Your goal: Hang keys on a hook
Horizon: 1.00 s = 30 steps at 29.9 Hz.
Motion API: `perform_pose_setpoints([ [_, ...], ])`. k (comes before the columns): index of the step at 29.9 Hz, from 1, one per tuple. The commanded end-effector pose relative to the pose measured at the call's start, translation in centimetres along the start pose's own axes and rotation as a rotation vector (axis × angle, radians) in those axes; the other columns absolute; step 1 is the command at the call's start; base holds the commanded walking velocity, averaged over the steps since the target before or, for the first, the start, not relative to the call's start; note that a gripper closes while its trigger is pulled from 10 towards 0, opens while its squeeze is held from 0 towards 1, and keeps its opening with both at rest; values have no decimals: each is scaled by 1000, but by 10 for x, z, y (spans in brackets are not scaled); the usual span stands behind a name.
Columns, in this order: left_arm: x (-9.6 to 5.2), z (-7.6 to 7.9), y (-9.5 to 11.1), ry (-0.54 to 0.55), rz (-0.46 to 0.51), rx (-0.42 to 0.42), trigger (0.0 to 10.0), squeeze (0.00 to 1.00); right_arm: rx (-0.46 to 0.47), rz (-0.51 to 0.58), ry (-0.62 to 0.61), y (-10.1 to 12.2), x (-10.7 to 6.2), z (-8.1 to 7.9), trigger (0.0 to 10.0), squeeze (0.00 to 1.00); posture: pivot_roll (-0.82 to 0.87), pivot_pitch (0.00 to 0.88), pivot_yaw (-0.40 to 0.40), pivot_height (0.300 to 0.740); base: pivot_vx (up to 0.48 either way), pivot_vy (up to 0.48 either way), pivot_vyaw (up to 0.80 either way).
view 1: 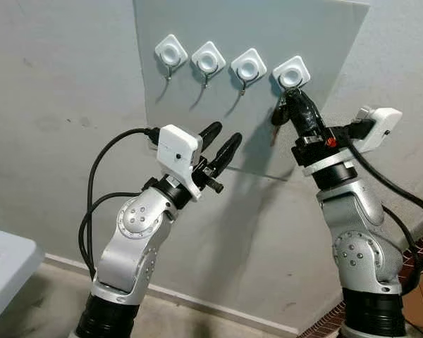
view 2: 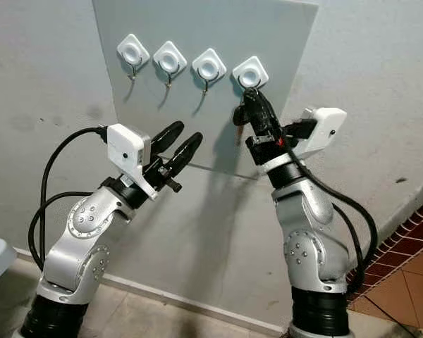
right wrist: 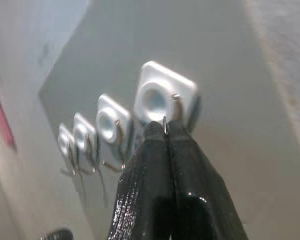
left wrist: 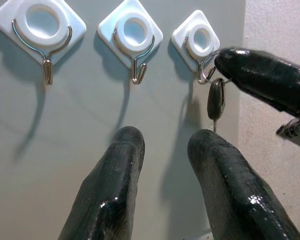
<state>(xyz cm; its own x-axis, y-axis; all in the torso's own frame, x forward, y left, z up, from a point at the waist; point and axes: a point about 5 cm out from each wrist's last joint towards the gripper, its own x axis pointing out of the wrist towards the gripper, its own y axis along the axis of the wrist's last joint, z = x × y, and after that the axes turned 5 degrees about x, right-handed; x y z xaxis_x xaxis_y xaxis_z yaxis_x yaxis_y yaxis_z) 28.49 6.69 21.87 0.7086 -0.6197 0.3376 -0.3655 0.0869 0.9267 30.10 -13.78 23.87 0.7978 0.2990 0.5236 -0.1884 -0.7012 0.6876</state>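
The right gripper (view 1: 294, 94) was raised to the rightmost hook (view 1: 291, 73) on the grey wall panel (view 1: 233, 21), jaws pressed together on the key ring. The keys (left wrist: 215, 99) hung below the hook, long axis vertical, tip pointing down. The left gripper (view 1: 221, 143) hovered below the hooks, jaws spread.

We see a board (view 1: 324, 42) on the wall (view 1: 56, 105) carrying four hooks in a row. Our right tool (view 1: 293, 95) is at the rightmost hook (view 1: 292, 72), fingers pressed together on the ring, with the keys (view 1: 278, 113) hanging just below. Our left tool (view 1: 221, 144) is lower and to the left, fingers apart, before the board.
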Motion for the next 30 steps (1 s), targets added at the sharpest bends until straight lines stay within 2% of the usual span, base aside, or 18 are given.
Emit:
perform_pose_setpoints([
  [1,1,0,6,-2,16,8,10000,0,54,37,-15,8,-1,1,10000,0,128,0,-73,740,0,0,0],
  [5,1,0,6,3,17,3,10000,0,133,8,-41,-3,-10,4,10000,0,127,0,-71,740,0,0,0],
  [13,2,-1,7,7,22,2,10000,0,180,-42,-92,-17,-19,10,10000,0,128,0,-71,740,0,0,0],
  [14,2,-1,7,7,22,1,10000,0,195,-45,-94,-18,-22,11,10000,996,128,0,-71,740,0,0,0],
  [20,1,-2,6,24,16,-3,10000,0,218,-54,-121,-20,-29,16,10000,1000,129,0,-71,740,0,0,0],
  [24,1,-3,5,33,14,-2,10000,0,151,-50,-124,-19,-31,18,10000,1000,129,0,-71,740,0,0,0],
  [26,-1,-6,0,77,2,23,10000,0,-23,-99,-138,-24,-35,23,10000,1000,128,0,-69,740,0,0,0],
  [27,-1,-6,0,77,2,23,10000,0,-23,-99,-138,-24,-35,23,10000,1000,128,0,-69,740,0,0,0],
  [29,-5,-6,-8,88,-18,25,10000,0,-123,-150,-156,-31,-41,29,10000,1000,127,0,-69,740,0,0,0],
  [30,-5,-6,-8,88,-18,25,10000,0,-123,-150,-156,-31,-41,29,10000,1000,127,0,-69,740,0,0,0],
])
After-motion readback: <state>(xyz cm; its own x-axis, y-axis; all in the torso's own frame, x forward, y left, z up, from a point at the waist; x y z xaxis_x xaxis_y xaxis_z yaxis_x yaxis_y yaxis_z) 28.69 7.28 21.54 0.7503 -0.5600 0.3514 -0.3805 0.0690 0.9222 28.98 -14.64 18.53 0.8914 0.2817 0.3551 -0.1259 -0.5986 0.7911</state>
